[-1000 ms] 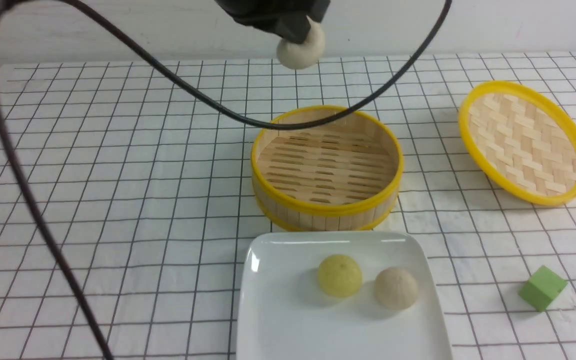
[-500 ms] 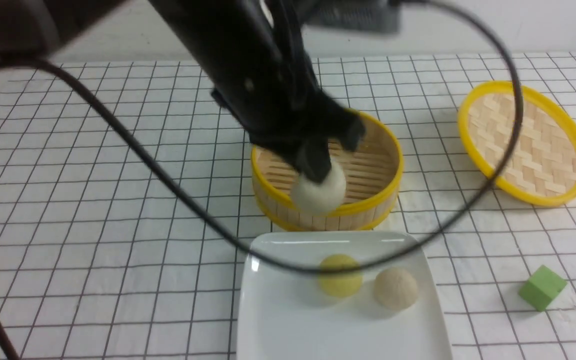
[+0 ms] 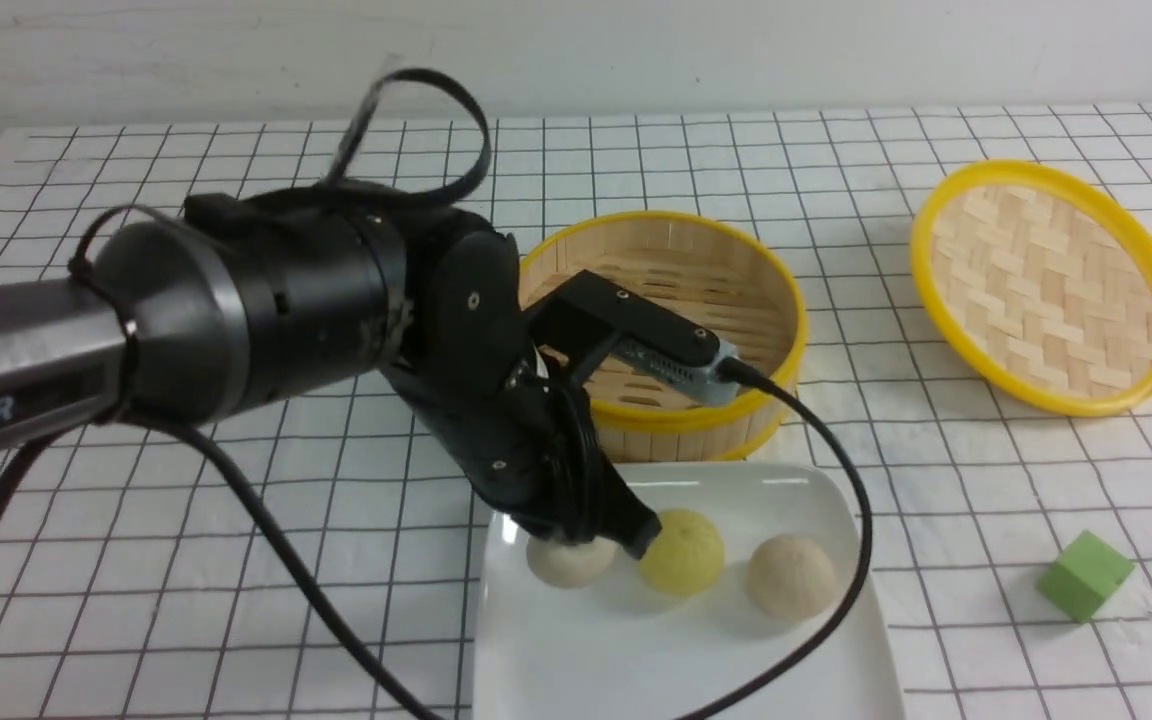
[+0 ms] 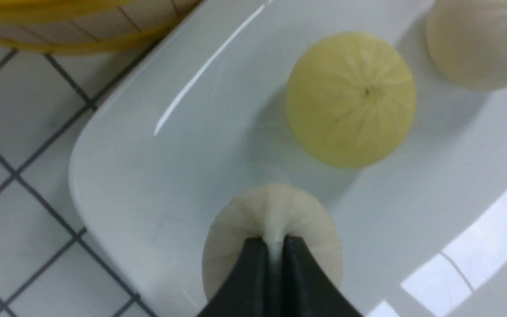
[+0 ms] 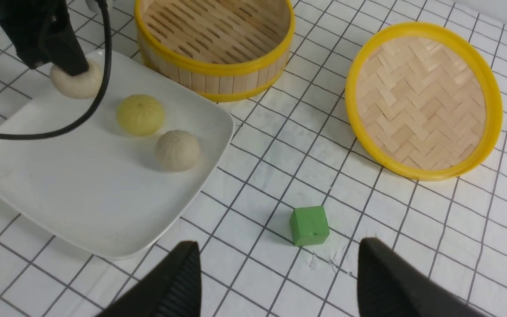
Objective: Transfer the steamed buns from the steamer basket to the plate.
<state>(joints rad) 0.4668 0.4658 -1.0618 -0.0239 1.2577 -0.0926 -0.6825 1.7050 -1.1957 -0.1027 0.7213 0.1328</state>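
Observation:
My left gripper [image 3: 598,540] is shut on the top of an off-white steamed bun [image 3: 564,563], pinching it [image 4: 271,207] between black fingertips [image 4: 299,268]. The bun sits low over the left part of the white plate [image 3: 696,660]; whether it touches the plate I cannot tell. A pale yellow bun [image 3: 681,551] and a beige bun [image 3: 791,575] lie on the plate beside it. The steamer basket [image 3: 681,420] behind the plate holds nothing. In the right wrist view my right gripper [image 5: 277,243] hangs open above the cloth, empty.
A bamboo lid [image 3: 1048,285] with a yellow rim lies tilted at the right. A green cube [image 3: 1084,576] sits right of the plate, far below the right gripper. The left arm's black cable [image 3: 841,600] loops over the plate's right side.
The left arm came down from high above the basket, over its front rim, and toward me to the plate's left part, carrying the bun all the way. The other buns stayed put.

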